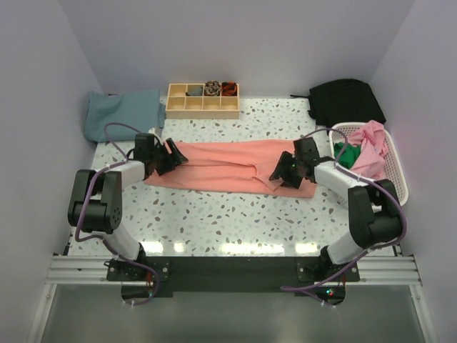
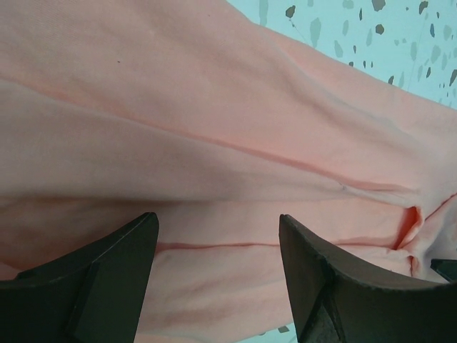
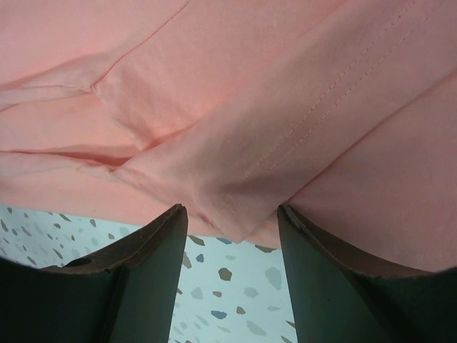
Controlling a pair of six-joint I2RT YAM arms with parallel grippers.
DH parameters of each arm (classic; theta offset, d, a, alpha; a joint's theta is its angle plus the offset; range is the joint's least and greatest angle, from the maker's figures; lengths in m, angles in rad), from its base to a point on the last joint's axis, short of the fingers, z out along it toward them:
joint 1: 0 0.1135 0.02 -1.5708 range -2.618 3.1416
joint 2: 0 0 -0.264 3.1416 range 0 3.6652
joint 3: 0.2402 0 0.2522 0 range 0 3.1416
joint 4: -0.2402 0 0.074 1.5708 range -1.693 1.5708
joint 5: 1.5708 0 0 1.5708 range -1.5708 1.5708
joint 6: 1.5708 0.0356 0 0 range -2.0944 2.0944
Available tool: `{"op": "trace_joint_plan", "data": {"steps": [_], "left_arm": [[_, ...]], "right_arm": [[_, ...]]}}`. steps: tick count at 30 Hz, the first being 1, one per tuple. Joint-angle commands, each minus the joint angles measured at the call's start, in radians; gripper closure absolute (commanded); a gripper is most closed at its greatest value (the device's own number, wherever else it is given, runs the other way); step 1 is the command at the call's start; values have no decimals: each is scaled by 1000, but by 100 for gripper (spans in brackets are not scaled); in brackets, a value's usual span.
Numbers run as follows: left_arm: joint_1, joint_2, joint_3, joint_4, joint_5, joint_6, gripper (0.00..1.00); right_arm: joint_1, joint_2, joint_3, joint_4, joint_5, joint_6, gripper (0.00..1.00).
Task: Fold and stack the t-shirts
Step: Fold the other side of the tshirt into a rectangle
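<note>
Two robot arms were pictured at opposite ends of a salmon-pink t-shirt (image 1: pixel 228 168), which was spread lengthwise across a speckled table (image 1: pixel 214 221). From the overhead camera, the left gripper (image 1: pixel 173 154) was seen lowered onto the shirt's left end and the right gripper (image 1: pixel 280 175) onto its right end, near the front hem. A teal-blue t-shirt (image 1: pixel 123 113) was laid behind the salmon shirt's left end, close to it. A pink t-shirt (image 1: pixel 371 146) and a green t-shirt (image 1: pixel 346 156) were heaped in a white basket (image 1: pixel 398 189) just beside the salmon shirt's right end. A wooden tray (image 1: pixel 202 113) was set behind the salmon shirt, and a black bundle (image 1: pixel 346 96) behind its right end.

From the left wrist camera, the left gripper (image 2: pixel 218 221) was shown with its jaws spread wide and no cloth pinched between them. Creased salmon cloth (image 2: pixel 214 107) filled the frame beyond the fingers (image 2: pixel 107 286), with table (image 2: pixel 371 28) exposed past the shirt's far edge.

From the right wrist camera, the right gripper (image 3: pixel 230 209) was likewise shown with jaws well apart. A stitched, folded corner of the salmon shirt (image 3: pixel 250 93) was caught dipping toward the gap, but was not clamped. Speckled table (image 3: pixel 228 286) was seen past that edge.
</note>
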Motion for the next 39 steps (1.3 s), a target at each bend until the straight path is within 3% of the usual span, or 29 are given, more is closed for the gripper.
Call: {"op": "trace_joint_plan", "data": {"steps": [1,5,8,12,16,26,39], "left_arm": [[3,9,38,39,-18,39,27],[3,9,41,31,-18,44,27],[3,8,44,28,-22,47,27],[3,14,53,19,-22,51,27],[3,11,58,7,-27,57,27],[3,19,61,2,-27,61,27],[3,48,55,4,7,59,27]], "right_arm": [[4,27,17,23,-28,17,43],[7,6,13,4,-10,11,45],[7,12,13,12,-3,8,51],[7,52,23,24,-20,14,79],[7,69,40,27,-9,0,99],[5,44,187,-29,49,-64,100],[5,375,571,-146,82,-149,100]]}}
